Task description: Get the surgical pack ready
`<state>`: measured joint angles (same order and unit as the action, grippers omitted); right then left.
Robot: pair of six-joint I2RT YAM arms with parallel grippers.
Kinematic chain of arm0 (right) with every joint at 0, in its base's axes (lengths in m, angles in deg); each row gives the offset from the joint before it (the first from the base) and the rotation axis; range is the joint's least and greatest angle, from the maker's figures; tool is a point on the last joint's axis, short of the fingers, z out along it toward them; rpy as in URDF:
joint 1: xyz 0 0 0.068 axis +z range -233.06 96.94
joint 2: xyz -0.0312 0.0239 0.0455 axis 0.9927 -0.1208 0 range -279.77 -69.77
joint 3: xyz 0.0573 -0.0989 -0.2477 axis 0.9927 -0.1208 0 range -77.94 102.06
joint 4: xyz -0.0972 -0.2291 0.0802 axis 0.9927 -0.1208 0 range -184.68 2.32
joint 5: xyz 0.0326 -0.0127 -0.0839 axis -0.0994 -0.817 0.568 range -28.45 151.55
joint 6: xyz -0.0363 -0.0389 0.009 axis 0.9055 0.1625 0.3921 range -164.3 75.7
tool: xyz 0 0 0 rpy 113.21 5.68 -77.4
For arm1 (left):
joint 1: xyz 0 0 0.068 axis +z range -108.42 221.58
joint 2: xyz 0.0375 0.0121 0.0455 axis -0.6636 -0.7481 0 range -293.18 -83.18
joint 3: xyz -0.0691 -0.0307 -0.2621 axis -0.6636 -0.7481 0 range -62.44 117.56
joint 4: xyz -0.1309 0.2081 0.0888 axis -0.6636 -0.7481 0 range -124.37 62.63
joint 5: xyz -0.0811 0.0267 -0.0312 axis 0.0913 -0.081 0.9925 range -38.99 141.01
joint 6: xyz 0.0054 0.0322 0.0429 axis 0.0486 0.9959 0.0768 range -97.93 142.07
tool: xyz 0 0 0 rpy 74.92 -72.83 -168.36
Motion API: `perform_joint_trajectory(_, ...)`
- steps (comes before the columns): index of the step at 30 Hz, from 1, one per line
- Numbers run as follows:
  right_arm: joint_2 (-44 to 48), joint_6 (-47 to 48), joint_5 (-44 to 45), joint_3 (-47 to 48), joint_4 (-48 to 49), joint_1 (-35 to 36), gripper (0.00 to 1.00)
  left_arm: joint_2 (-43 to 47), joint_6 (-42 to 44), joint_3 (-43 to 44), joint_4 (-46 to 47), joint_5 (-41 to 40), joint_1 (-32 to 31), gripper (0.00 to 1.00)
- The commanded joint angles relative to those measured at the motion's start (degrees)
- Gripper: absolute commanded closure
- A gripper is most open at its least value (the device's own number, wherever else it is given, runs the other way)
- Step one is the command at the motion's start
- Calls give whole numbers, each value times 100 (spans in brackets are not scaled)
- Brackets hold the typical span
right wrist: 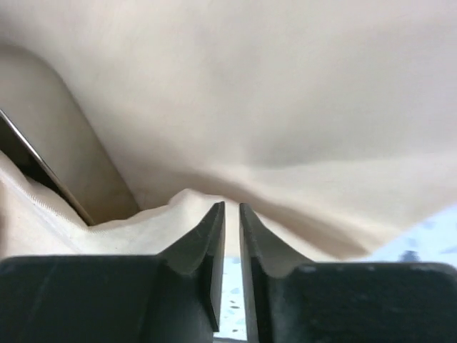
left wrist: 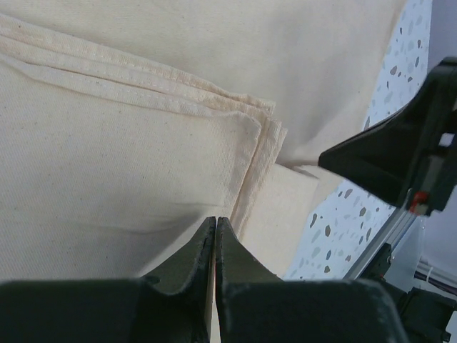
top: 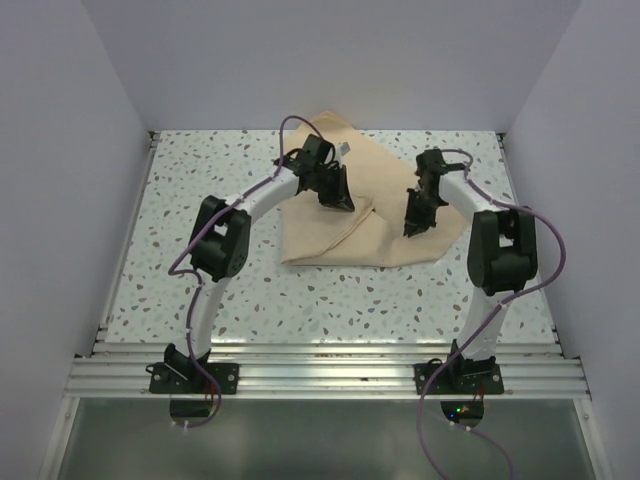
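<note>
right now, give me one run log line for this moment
cloth: partly folded on table | left gripper: shut, over folded layers | right gripper: slightly open, at cloth edge, holding nothing

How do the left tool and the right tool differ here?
The left tool has its jaws pressed together; the right tool has them slightly apart. The left tool points at stacked hemmed folds of the tan cloth; the right tool faces a loose cloth edge. Both are black, two-fingered and close to that cloth.
</note>
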<state>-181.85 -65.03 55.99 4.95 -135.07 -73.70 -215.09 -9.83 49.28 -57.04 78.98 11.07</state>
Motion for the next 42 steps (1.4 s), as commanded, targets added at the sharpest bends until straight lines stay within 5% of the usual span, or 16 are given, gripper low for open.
perform_joint_trajectory(1,598,-202,520,368,-68,-600,80,447,105,34,6,78,0,94)
perform_joint_trajectory(8,406,-660,811,456,494,-1683,44,518,351,78,-21,-28,-26,89)
perform_joint_trajectory(16,-341,-766,593,1027,661,-2623,34,299,228,165,295,148,-149,86)
perform_joint_trajectory(25,-1044,-441,117,1001,1232,-2756,35,26,184,438,269,95,-228,85)
perform_joint_trajectory(34,-1440,-291,-489,1150,1452,-2756,49,-238,149,561,269,-46,-219,85)
perform_joint_trajectory(38,-1423,-282,-700,1176,1462,-2747,69,-396,105,614,295,16,-228,84)
perform_joint_trajectory(42,-1212,-265,-789,1194,1426,-2485,100,-510,96,640,322,25,-228,84)
